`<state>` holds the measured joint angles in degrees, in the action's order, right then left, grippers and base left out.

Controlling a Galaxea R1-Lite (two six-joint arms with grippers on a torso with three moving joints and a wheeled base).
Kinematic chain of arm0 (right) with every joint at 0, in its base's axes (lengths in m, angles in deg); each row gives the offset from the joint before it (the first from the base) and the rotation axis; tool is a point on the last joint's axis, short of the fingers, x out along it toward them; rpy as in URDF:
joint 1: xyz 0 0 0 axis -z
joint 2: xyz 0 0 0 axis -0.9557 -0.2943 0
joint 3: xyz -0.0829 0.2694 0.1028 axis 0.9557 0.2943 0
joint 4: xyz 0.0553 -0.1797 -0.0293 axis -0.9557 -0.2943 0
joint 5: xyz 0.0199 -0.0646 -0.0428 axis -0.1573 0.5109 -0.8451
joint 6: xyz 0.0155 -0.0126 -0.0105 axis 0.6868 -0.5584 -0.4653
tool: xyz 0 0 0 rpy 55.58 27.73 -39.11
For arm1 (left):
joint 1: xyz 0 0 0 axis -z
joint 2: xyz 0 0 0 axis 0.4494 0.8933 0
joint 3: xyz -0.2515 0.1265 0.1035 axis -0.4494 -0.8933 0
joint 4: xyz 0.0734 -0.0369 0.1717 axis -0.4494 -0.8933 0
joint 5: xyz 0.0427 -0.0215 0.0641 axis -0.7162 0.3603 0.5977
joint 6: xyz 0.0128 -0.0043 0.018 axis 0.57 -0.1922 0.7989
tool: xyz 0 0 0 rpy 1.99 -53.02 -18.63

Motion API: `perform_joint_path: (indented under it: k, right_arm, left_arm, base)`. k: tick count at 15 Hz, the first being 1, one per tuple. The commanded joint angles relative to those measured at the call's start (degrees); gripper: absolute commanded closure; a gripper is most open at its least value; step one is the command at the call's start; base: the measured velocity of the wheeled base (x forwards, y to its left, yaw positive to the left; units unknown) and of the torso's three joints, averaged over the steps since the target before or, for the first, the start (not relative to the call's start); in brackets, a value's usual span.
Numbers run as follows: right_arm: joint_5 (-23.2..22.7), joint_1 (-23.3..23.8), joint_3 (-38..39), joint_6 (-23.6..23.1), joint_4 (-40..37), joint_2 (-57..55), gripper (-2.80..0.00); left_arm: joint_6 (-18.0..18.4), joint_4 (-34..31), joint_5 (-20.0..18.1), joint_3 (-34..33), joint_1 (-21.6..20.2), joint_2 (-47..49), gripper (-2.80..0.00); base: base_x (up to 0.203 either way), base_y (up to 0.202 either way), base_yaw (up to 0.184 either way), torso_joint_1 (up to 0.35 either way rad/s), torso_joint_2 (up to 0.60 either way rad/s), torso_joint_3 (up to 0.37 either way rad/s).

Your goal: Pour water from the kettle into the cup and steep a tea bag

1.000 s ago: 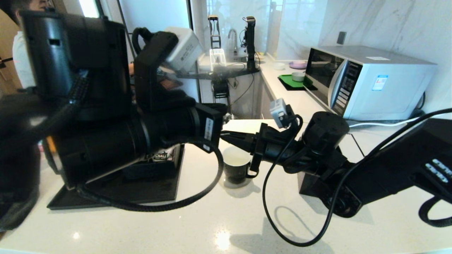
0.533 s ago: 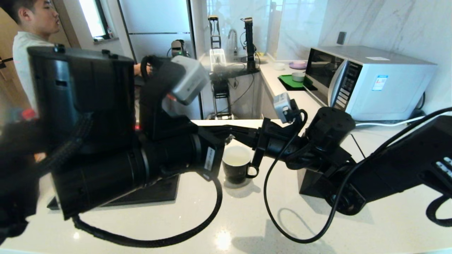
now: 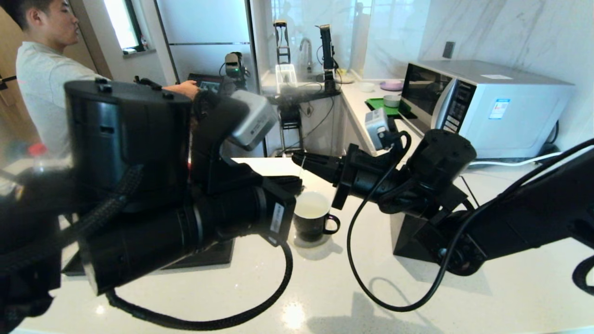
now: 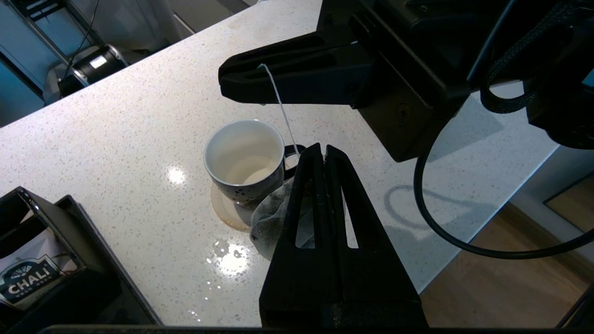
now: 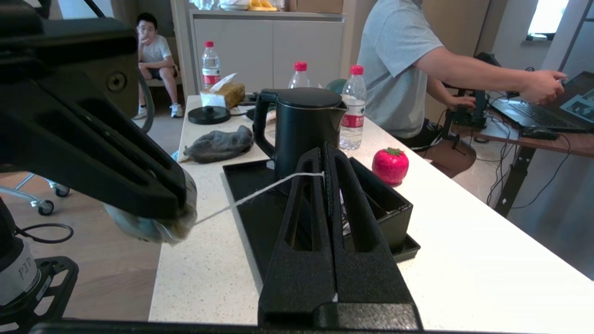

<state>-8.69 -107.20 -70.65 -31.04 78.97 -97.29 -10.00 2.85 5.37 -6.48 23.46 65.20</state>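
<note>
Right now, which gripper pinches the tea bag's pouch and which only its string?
The left gripper clamps the tea bag by its mesh pouch; the right gripper, above the cup, holds only the string's end.

We see counter (image 4: 139, 106): pale speckled stone, polished, glossy glints. Cup (image 4: 244, 160): glazed ceramic, dark speckled outside, smooth white inside. Tea bag (image 4: 271, 222): fine translucent mesh; its string (image 5: 260, 190) thin white thread. Left gripper (image 4: 321, 153) and right gripper (image 5: 325, 155): matt black plastic, faintly grainy. Kettle (image 5: 301, 130): matt black body, smooth lid. Tray (image 5: 250, 204) near counter's left edge: black, satin plastic. Grey cloth (image 5: 218, 144): soft, rumpled.
</note>
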Motion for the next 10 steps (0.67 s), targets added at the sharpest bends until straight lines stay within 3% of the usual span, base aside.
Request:
perform_joint_path:
  k: [1,10]
  right_arm:
    - [-0.2,0.0,0.0,0.0,0.4,0.6,0.0]
    - [-0.2,0.0,0.1,0.0,0.4,1.0,0.0]
  left_arm:
    - [0.0,0.1,0.1,0.3,-0.2,0.7,0.0]
    - [0.0,0.1,0.1,0.4,-0.6,1.4,0.0]
  base:
    - [0.0,0.0,0.0,0.0,0.0,0.0]
    - [0.0,0.0,0.0,0.0,0.0,0.0]
